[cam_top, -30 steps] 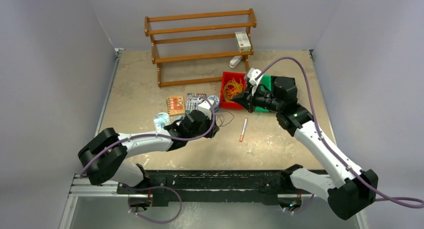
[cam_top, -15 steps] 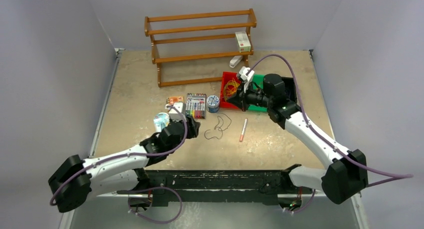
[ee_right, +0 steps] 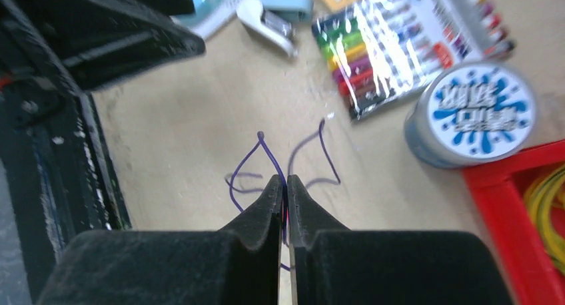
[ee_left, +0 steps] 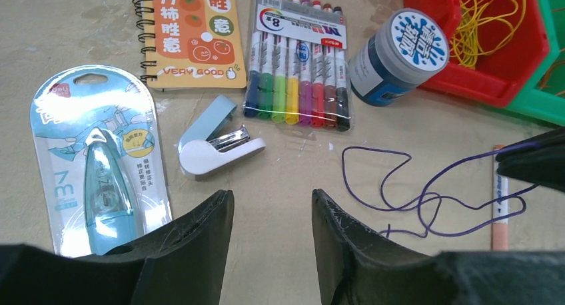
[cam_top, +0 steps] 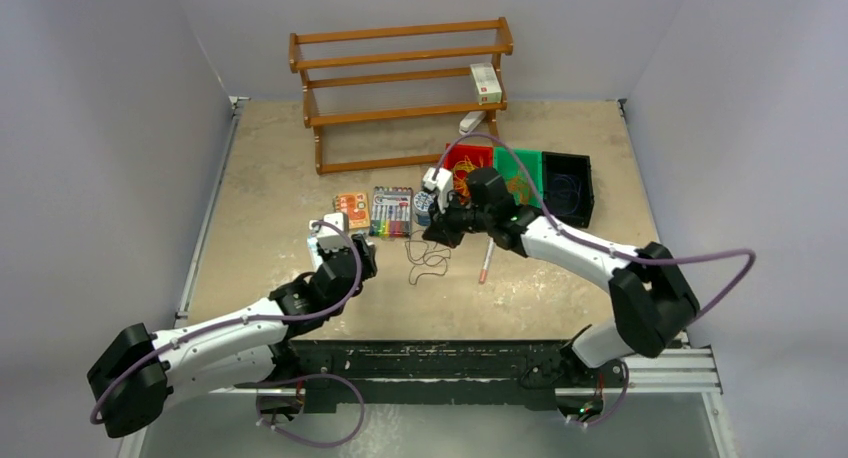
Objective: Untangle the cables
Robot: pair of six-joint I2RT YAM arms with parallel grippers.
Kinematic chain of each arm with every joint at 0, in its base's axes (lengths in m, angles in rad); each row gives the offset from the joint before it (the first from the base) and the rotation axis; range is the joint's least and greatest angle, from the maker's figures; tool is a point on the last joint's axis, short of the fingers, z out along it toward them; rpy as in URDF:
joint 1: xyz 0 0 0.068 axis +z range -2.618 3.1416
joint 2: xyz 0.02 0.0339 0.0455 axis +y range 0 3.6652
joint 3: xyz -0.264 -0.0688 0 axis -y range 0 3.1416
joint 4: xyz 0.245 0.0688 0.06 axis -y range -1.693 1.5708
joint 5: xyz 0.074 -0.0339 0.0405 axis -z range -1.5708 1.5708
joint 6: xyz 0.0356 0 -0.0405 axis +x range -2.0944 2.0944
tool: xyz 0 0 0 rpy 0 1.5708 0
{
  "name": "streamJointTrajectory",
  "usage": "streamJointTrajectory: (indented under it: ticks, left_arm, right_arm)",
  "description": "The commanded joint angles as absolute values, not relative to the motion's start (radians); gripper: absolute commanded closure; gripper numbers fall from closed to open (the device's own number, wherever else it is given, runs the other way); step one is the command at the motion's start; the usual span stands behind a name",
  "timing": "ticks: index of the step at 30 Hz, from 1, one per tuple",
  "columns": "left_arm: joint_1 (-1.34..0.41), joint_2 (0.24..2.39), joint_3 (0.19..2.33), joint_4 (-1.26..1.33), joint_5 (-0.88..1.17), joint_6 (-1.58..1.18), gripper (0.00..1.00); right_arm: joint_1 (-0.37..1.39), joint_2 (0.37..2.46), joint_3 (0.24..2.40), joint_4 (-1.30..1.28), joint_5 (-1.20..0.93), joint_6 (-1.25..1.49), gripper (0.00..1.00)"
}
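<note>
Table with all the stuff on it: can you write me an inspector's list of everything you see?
Surface: beige table, mottled.
Job's things: purple cable partly lying on the table; yellow cables in the red tray; green tray and black tray beside it, contents hard to tell.
Clutter: notebook, marker pack, round jar, stapler, correction tape pack, pen; wooden rack holding a small box.
Grippers: left gripper open, holding nothing; right gripper shut on the purple cable.
Cables: lilac hoses run along both arms.
Surroundings: plain grey walls.
</note>
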State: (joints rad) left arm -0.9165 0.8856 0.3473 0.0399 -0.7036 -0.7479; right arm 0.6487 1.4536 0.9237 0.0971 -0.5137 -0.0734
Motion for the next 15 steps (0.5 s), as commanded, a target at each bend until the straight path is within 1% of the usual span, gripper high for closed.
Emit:
streamJointTrajectory:
  ticks: [1,3,5,7,9,15]
  left_arm:
    - [-0.911,0.901,0.389,0.044,-0.736,-0.752,0.55]
    - [-0.911,0.901,0.387,0.048,-0.736,-0.748,0.54]
    - [-0.911,0.905,0.387,0.049,-0.735,-0.745,0.55]
    - [-0.911,0.915,0.388,0.054,-0.729,-0.742,0.54]
    - [-0.911,0.925,0.391,0.057,-0.722,-0.739,0.54]
    - [-0.911,0.944,0.391,0.068,-0.716,-0.741,0.54]
  right_arm:
    - [0.683,1.508,0.959,0.031,-0.430,-0.134,0.92]
    - [0.687,1.512,0.993,0.013,-0.406,-0.140,0.86]
    - [0.687,1.493,0.990,0.019,-0.385,-0.135,0.74]
    - [0.687,1.470,0.989,0.026,-0.363,-0.128,0.66]
    - [0.688,1.460,1.000,0.012,-0.351,-0.127,0.61]
    - [0.687,1.436,1.022,-0.059,-0.322,-0.167,0.53]
